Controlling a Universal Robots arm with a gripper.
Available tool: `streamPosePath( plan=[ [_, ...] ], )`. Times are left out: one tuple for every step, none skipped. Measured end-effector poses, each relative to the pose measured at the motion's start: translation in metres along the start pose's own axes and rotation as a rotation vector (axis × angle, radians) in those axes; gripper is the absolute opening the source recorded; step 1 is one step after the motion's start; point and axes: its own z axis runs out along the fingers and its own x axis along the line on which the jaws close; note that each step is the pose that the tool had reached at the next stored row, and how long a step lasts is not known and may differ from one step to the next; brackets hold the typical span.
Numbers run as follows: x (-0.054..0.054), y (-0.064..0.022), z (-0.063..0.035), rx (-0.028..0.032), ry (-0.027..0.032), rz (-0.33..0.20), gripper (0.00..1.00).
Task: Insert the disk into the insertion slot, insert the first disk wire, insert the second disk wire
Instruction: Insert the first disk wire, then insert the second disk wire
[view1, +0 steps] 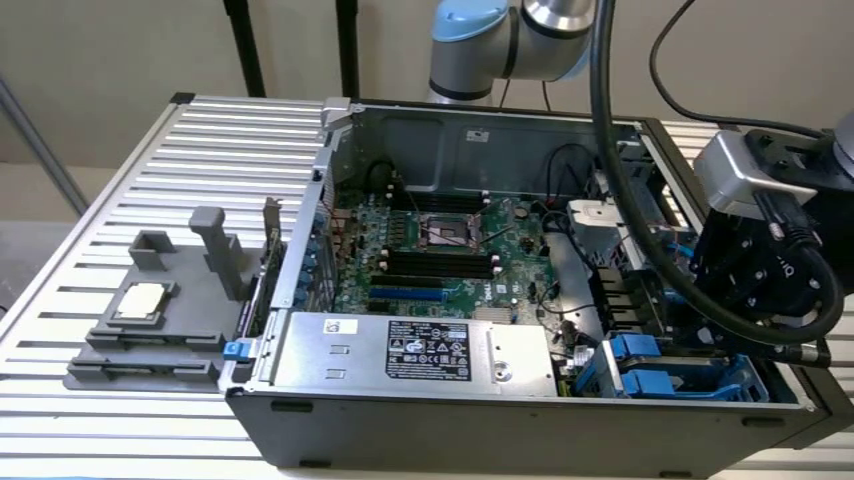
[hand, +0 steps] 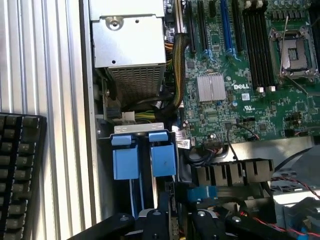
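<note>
your gripper (hand: 172, 220) hovers over the insertion slot (hand: 145, 160) with its blue rails; i cannot tell whether it grips the disk. keep square to the rails, clear of the power supply (view1: 414, 350).

An open computer case (view1: 534, 300) sits on a slatted metal table (view1: 200, 150), its green motherboard (view1: 441, 250) exposed. A silver box with a black label (view1: 414, 350) lies along the case's near wall. At the exterior view's right, the black gripper (view1: 747, 300) hangs over the case's corner, above blue plastic rails (view1: 654, 365) that seem to belong to the insertion slot. A grey plastic stand (view1: 167, 310) rests on the table at the exterior view's left
</note>
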Motion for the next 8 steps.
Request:
streamPosePath(
  plan=[
    [0.0002, 0.0016, 0.0002, -0.0001, -0.0002, 0.000, 0.25],
    [0.0003, 0.0017, 0.0002, 0.0000, -0.0002, 0.000, 0.25],
    [0.0003, 0.0017, 0.0002, 0.0000, -0.0002, 0.000, 0.25],
    [0.0003, 0.0017, 0.0002, 0.0000, -0.0002, 0.000, 0.25],
    [0.0002, 0.0017, 0.0002, 0.0000, -0.0001, 0.000, 0.25],
    [0.0002, 0.0018, 0.0002, 0.0000, -0.0002, 0.000, 0.25],
    [0.0002, 0.0018, 0.0002, 0.0000, -0.0002, 0.000, 0.25],
    [0.0002, 0.0018, 0.0002, 0.0000, -0.0002, 0.000, 0.25]
  ],
)
